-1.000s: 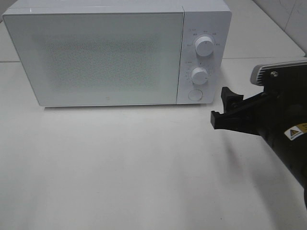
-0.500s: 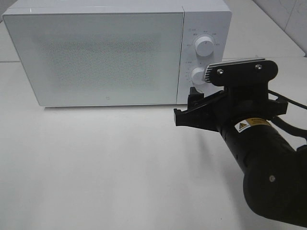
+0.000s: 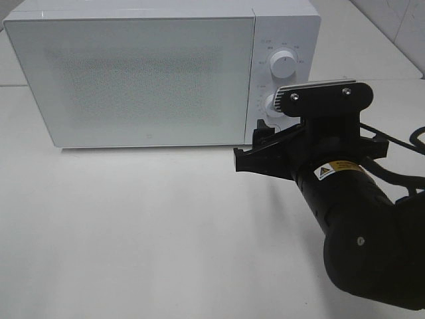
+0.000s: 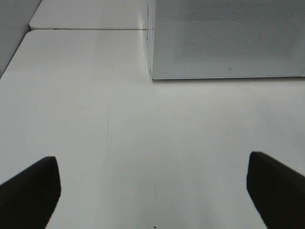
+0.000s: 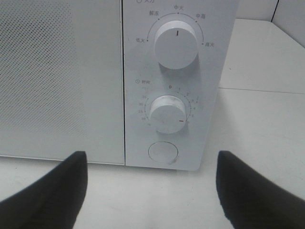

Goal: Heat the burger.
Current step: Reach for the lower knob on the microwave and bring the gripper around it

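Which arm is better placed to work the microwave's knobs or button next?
Right. The right tool, open, hangs close before the control panel, facing the lower knob and round button. The left tool faces the far corner of the door, away from the controls.

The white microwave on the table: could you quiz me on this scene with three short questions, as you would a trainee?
1. True or false: the door of the white box-shaped microwave stands open.
2. The black right gripper hovers with open jaws in front of which part? A. the control panel B. the microwave's top C. the door's left edge
3. Fill in: below the upper round white dial and the lower round white dial sits one round white ____.
Key: 1 false. 2 A. 3 button.
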Robot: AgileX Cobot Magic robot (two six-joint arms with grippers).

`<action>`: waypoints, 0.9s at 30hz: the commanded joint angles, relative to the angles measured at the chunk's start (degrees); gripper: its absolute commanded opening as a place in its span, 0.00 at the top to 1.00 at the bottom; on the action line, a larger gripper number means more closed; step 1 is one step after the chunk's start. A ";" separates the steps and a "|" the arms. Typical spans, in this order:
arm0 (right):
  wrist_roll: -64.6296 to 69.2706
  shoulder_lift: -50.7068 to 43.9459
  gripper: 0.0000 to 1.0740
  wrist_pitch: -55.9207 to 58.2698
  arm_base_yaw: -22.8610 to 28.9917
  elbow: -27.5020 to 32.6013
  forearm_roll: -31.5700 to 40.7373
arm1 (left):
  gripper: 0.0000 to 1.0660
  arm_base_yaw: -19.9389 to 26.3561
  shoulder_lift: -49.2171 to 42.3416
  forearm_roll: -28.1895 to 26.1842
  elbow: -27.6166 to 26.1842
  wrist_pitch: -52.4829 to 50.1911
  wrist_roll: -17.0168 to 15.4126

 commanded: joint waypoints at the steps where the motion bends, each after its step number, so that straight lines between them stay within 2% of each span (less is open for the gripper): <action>1: 0.74 0.29 0.31 -0.52 -0.17 -0.40 -0.52 | 0.08 0.23 -0.97 -0.34 0.00 0.00 0.06; 8: 2.29 3.95 0.31 -0.17 -5.33 -2.06 -4.81 | 0.08 0.23 -0.97 -0.34 0.00 0.00 0.06; 27: 3.21 12.15 0.31 1.32 -11.52 -11.12 -9.91 | 0.08 0.23 -0.97 -0.34 0.00 0.00 0.06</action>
